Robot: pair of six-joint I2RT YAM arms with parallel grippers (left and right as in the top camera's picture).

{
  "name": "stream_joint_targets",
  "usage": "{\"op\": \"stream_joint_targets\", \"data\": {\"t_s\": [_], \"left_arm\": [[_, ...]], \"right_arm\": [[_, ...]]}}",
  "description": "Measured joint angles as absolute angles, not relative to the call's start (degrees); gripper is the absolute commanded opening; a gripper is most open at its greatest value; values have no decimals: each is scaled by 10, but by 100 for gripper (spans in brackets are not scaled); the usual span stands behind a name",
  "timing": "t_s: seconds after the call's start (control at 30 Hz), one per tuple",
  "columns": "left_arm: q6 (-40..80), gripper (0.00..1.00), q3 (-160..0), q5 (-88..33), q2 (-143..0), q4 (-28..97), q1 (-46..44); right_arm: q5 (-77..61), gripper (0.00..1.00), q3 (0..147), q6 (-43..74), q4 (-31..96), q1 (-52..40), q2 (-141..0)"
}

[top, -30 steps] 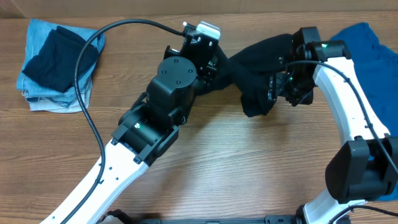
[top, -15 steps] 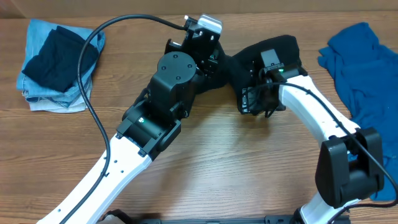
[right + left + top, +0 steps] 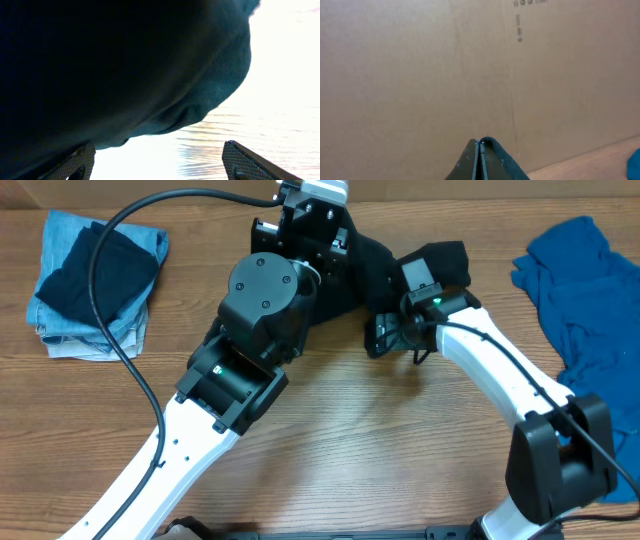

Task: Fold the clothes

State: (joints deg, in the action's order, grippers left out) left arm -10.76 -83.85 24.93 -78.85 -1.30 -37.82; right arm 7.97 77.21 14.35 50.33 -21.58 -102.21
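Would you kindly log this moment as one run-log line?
left fingers: shut | right fingers: open at black garment | folded pile: set aside | blue garment: unfolded

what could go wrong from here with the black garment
The right jaws stand open at a bunched edge of the black garment; closing here may grab several layers and leave a lump. The left jaws are shut, but the left wrist view shows dark cloth held just at their tips, so that end may come loose. The left arm hides part of the garment from overhead, so creases may go unseen.
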Motion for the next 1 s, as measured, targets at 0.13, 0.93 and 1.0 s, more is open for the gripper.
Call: {"op": "stream_joint_targets", "data": {"t_s": [0.13, 0.93, 1.0], "left_arm": [[-108, 4, -839, 251, -791, -30, -372], [-108, 4, -839, 251, -801, -74, -371], [-108, 4, -839, 251, -802, -85, -371]], "right_arm": [[78, 89, 772, 150, 487, -240, -986], [236, 87, 687, 450, 387, -349, -990], [267, 87, 687, 463, 401, -341, -990]]}}
